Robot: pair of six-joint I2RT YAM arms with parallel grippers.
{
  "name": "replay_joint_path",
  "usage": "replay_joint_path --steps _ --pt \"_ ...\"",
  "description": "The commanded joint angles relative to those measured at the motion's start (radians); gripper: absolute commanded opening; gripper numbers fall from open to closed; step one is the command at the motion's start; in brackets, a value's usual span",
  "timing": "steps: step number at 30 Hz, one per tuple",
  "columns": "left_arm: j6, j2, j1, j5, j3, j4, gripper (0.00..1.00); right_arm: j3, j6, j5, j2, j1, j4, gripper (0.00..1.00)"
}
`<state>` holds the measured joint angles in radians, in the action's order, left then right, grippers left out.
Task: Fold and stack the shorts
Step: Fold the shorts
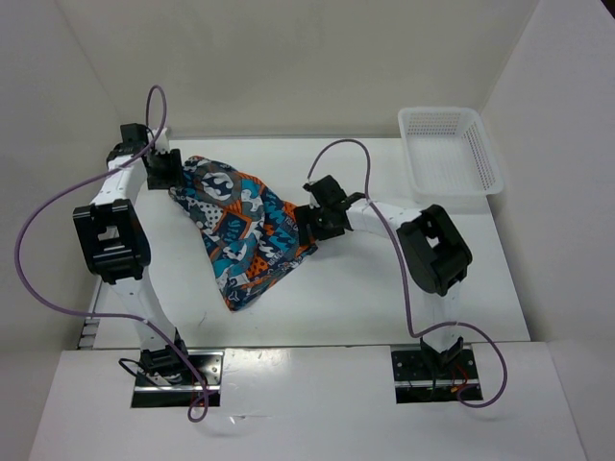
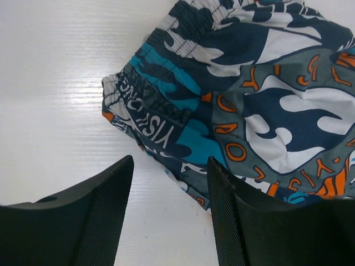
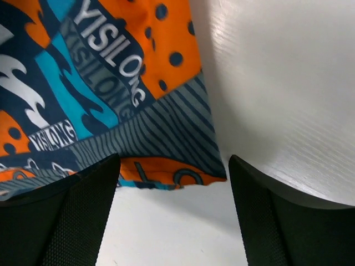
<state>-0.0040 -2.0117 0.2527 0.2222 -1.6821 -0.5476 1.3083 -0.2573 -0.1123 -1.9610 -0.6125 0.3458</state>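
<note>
The patchwork shorts lie on the white table, spread from back left to a point at the front middle. My left gripper is open at their back-left waistband corner; in the left wrist view the elastic waistband and grey circle emblem lie just beyond my open gripper. My right gripper is open at the shorts' right edge; in the right wrist view an orange and striped corner lies between and just beyond the open gripper.
A white mesh basket stands at the back right corner. White walls close in the table at the back and sides. The arm bases are bolted at the near edge.
</note>
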Motion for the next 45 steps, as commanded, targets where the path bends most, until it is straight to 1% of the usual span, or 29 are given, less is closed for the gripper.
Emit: replay_joint_path --steps 1,4,5,6,8,9,10,11,14,15,16,17,18,19,20,21,22,23,25,28,30,32,34,37,39,40,43,44,45 --pt "0.004 -0.012 0.003 0.002 0.018 -0.002 0.63 -0.017 -0.01 0.033 -0.029 -0.032 0.009 0.83" --pt "0.004 -0.002 0.023 0.012 0.027 -0.002 0.66 -0.017 0.0 0.022 -0.038 -0.062 0.019 0.71" --pt "0.004 -0.002 0.023 0.012 0.027 -0.002 0.66 -0.017 0.0 0.022 -0.038 -0.078 0.019 0.65" --pt "0.004 -0.002 0.023 0.012 0.027 -0.002 0.66 -0.027 0.009 0.022 -0.047 -0.078 0.028 0.48" --pt "0.004 0.007 0.023 0.012 0.038 -0.002 0.67 -0.041 0.009 0.022 -0.047 -0.078 0.028 0.28" --pt "0.004 0.007 0.023 0.012 0.038 -0.002 0.67 -0.055 0.024 0.031 -0.035 -0.078 0.028 0.04" --pt "0.004 0.017 0.033 0.012 0.048 -0.002 0.67 -0.055 0.024 0.042 -0.021 -0.078 0.028 0.0" --pt "0.004 0.027 0.033 0.012 0.048 -0.002 0.67 -0.055 0.059 0.042 -0.01 -0.078 0.028 0.0" --pt "0.004 0.045 0.033 0.012 0.058 -0.012 0.68 -0.04 0.107 0.144 0.023 0.009 0.05 0.0" --pt "0.004 0.045 0.033 0.012 0.058 -0.012 0.68 -0.023 0.151 0.184 0.033 0.051 0.05 0.0" --pt "0.004 0.054 0.033 0.012 0.058 -0.023 0.69 0.0 0.186 0.269 0.033 0.138 0.03 0.0" --pt "0.004 0.054 0.033 0.012 0.058 -0.023 0.69 0.017 0.295 0.317 0.005 0.173 0.006 0.0" --pt "0.004 0.054 0.033 0.012 0.049 -0.023 0.69 0.054 0.361 0.433 -0.007 0.21 -0.032 0.0" --pt "0.004 0.054 0.033 0.012 0.048 -0.032 0.69 0.078 0.431 0.483 -0.022 0.211 -0.119 0.04" --pt "0.004 0.054 0.011 0.012 0.048 -0.032 0.69 0.156 0.534 0.512 -0.06 0.211 -0.148 0.25" --pt "0.004 0.054 0.002 0.012 0.048 -0.032 0.69 0.217 0.561 0.473 -0.082 0.211 -0.148 0.5" --pt "0.004 0.054 -0.007 0.012 0.048 -0.032 0.69 0.286 0.561 0.435 -0.102 0.211 -0.118 0.8" --pt "0.004 0.054 -0.03 0.012 0.058 -0.032 0.69 0.406 0.531 0.412 -0.131 0.211 -0.06 0.86" --pt "0.004 0.054 -0.052 0.032 0.068 -0.032 0.69 0.468 0.521 0.376 -0.131 0.179 -0.045 0.93" --pt "0.004 0.045 -0.099 0.077 0.105 -0.032 0.71 0.448 0.521 0.363 -0.072 0.142 -0.031 0.94" --pt "0.004 0.036 -0.142 0.121 0.123 -0.032 0.72 0.367 0.498 0.341 0.008 0.132 0.002 0.96" --pt "0.004 0.025 -0.17 0.158 0.139 -0.032 0.73 0.242 0.489 0.332 0.075 0.132 0.027 0.96" --pt "0.004 0.014 -0.207 0.189 0.15 -0.032 0.73 0.145 0.489 0.332 0.193 0.132 0.047 0.96" --pt "0.004 0.004 -0.231 0.249 0.17 -0.032 0.76 -0.097 0.519 0.254 0.351 0.132 0.102 0.96" --pt "0.004 0.004 -0.259 0.224 0.206 -0.032 0.78 -0.18 0.559 0.177 0.413 0.132 0.122 0.96" --pt "0.004 -0.005 -0.283 0.212 0.206 -0.032 0.78 -0.243 0.572 0.177 0.456 0.132 0.122 0.96" --pt "0.004 0.01 -0.305 0.2 0.228 -0.072 0.78 -0.323 0.651 0.177 0.488 0.132 0.102 0.96" --pt "0.004 0.034 -0.305 0.2 0.237 -0.072 0.78 -0.34 0.696 0.193 0.499 0.132 0.093 0.94" --pt "0.004 0.05 -0.305 0.186 0.248 -0.072 0.78 -0.352 0.696 0.232 0.499 0.132 0.079 0.89"
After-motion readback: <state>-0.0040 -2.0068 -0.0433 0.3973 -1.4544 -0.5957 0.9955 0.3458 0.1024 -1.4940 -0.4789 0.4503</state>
